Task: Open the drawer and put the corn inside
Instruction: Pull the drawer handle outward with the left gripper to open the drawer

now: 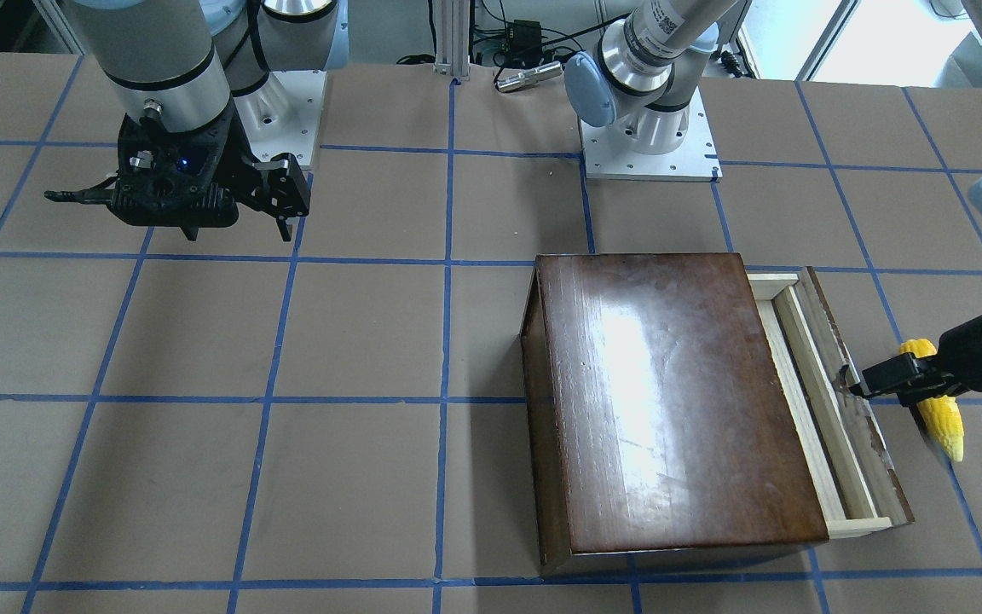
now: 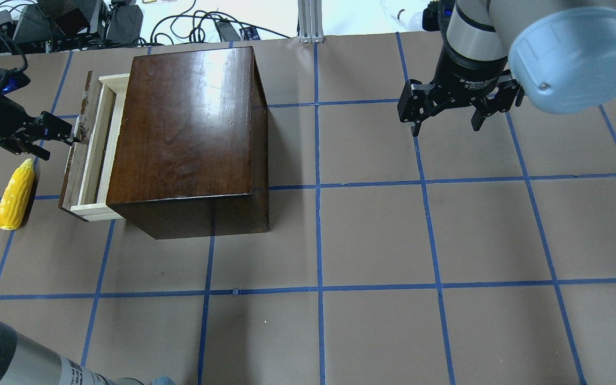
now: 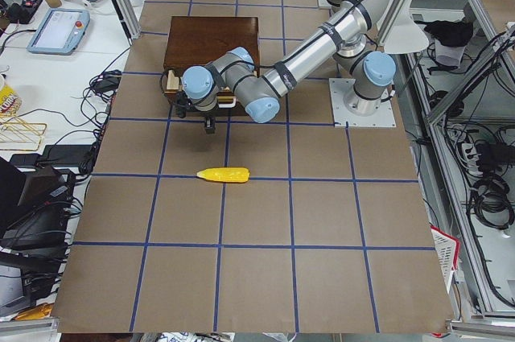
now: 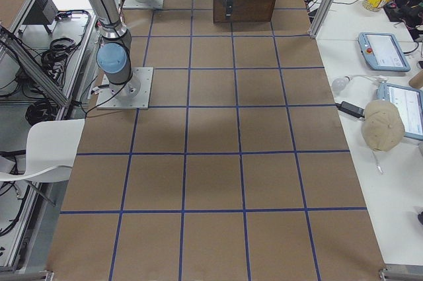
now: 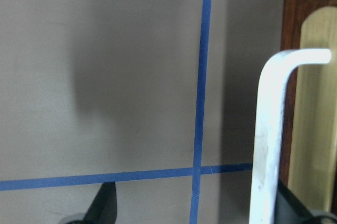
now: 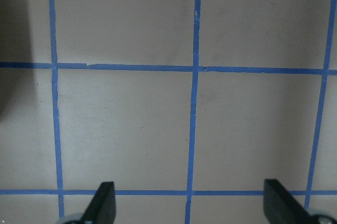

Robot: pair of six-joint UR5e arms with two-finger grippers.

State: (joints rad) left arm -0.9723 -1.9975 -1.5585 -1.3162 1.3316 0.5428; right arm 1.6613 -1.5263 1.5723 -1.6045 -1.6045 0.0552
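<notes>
Counter of brown board, ruled into squares by blue tape, carries everything. Largest on it is the glossy dark-brown box, standing on the robot's left half. From the box's left side the drawer is pulled part way out, showing its pale wood tray behind the worn dark front panel.

At that panel sits the left hand, reaching in from the robot's side of the counter. Its wrist view shows its fingers spread wide, with the drawer's white handle between them, close against one finger; whether they touch I cannot tell.

Well apart, over bare counter on the robot's right half, hangs the right hand, pointing down, fingers likewise spread and nothing between them.

Smallest is the corn, a yellow cob lying flat on the counter outside the drawer, just beyond the front panel and near the left hand, its narrow tip pointing away from the robot.
</notes>
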